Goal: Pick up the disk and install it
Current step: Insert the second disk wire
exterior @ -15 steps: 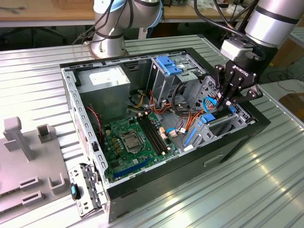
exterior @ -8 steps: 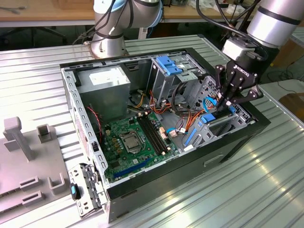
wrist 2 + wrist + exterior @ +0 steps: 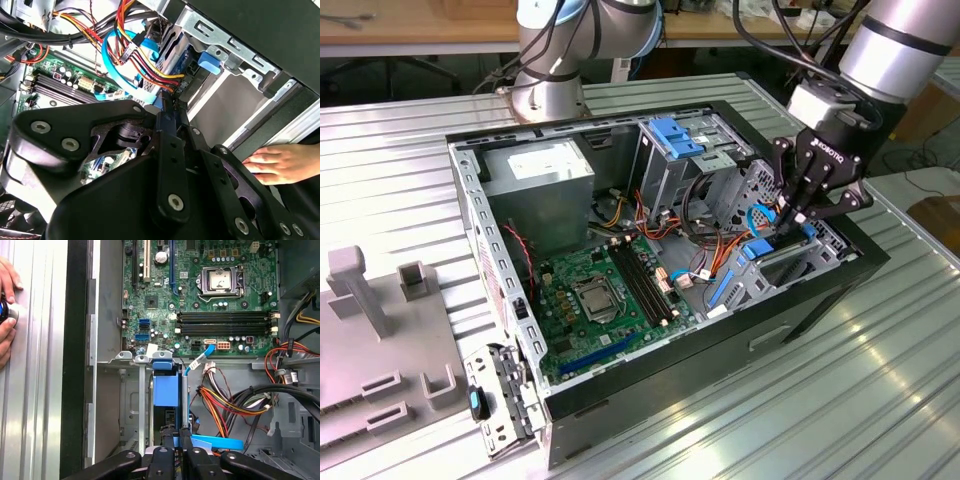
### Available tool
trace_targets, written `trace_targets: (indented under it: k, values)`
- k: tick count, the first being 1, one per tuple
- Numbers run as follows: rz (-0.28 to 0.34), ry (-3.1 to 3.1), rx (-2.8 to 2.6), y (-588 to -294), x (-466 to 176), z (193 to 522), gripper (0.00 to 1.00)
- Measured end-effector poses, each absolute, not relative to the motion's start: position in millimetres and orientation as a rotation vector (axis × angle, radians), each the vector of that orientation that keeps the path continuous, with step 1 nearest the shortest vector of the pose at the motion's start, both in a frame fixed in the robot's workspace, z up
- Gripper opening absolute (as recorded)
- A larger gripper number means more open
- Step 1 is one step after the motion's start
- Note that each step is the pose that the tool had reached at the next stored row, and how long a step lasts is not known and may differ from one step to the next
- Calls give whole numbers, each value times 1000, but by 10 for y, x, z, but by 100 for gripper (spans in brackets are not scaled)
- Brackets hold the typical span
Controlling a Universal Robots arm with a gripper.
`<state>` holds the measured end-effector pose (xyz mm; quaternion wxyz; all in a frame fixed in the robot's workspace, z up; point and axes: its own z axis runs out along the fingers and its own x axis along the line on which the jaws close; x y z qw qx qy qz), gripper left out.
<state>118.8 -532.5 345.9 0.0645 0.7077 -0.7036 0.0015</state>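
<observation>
The disk (image 3: 767, 256) stands on edge in the drive bay at the case's front corner, on the exterior view's right. Its blue carrier rail (image 3: 165, 385) runs lengthwise between the bay's grey metal walls in the first wrist view. My gripper (image 3: 788, 216) reaches down into the case right over it. The fingertips (image 3: 167, 432) are drawn close together on the disk's near end. In the second wrist view the black fingers (image 3: 170, 120) meet at a narrow blue edge amid the cables. Most of the disk's grey body is hidden inside the bay.
The open computer case (image 3: 720, 345) lies on a ribbed metal table. Inside are the motherboard (image 3: 600, 300), power-supply box (image 3: 540, 185), blue-topped drive cage (image 3: 675, 140) and loose cables (image 3: 235, 400). A person's hand (image 3: 7, 305) rests on the table beside the case. Grey fixtures (image 3: 380, 330) stand at the exterior view's left.
</observation>
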Motion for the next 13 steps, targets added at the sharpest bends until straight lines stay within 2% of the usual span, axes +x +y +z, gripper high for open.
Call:
trace_targets:
  k: [13]
  values:
    - [-1, -2126, 2140, -5325, 1193, 3446, 16]
